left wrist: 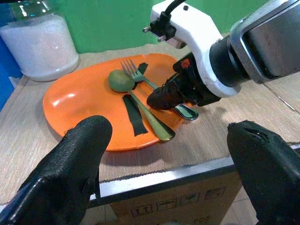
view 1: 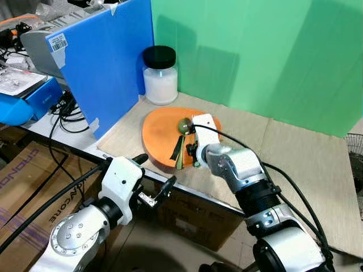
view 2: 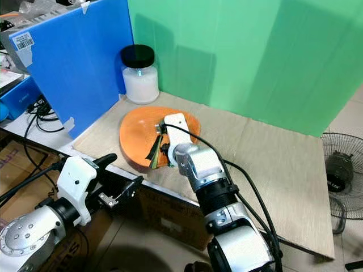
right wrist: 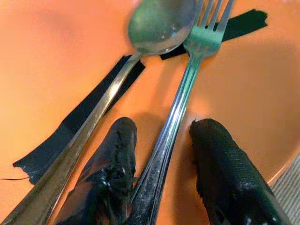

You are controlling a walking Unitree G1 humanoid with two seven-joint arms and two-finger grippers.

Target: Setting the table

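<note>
**Right pincer over fork on plate**

Eye views: right pincer (view 1: 193, 152) sits on the orange plate (view 1: 159, 133); a jar (view 1: 160, 75) stands beyond it.

Left wrist: left pincer (left wrist: 168, 164) gapes, empty, before the surface (left wrist: 42, 140) edge.

Right wrist: fingers (right wrist: 112, 173) straddle the shiny fork (right wrist: 173, 117), not clamped; spoon (right wrist: 154, 23) just beside.
</note>
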